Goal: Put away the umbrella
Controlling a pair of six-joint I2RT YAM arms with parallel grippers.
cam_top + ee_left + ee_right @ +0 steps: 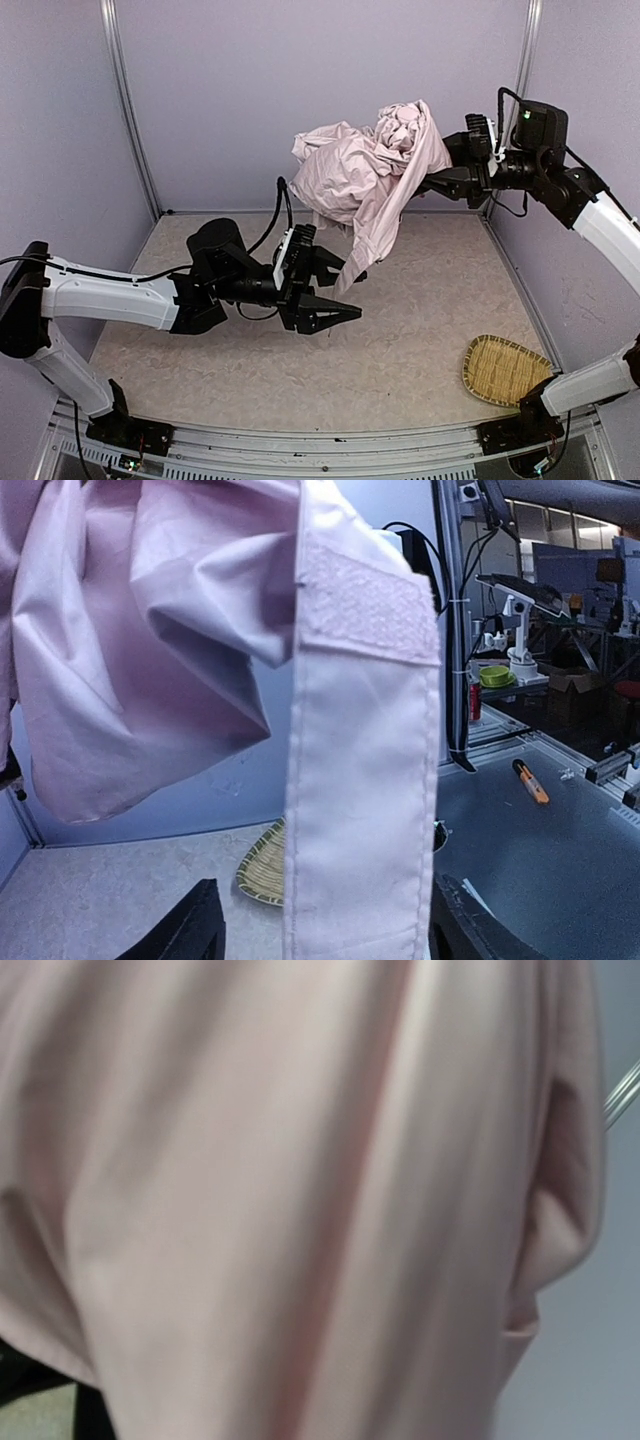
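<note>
The umbrella [360, 170] is a crumpled bundle of pale pink fabric held in the air at the back right. My right gripper [428, 186] reaches into its right side and carries it; its fingertips are buried in the fabric. The right wrist view shows mostly pink fabric [300, 1200]. A long pink closing strap [375, 235] with a velcro patch [365, 605] hangs down from the bundle. My left gripper [345, 293] is open below it. In the left wrist view [325, 935] the strap [360, 800] hangs between the two spread black fingers [190, 930], with a gap only on the left side.
A woven straw basket [500, 368] lies on the table at the front right, near the right arm's base; it also shows in the left wrist view [262, 865]. Purple walls close in the back and sides. The table is beige.
</note>
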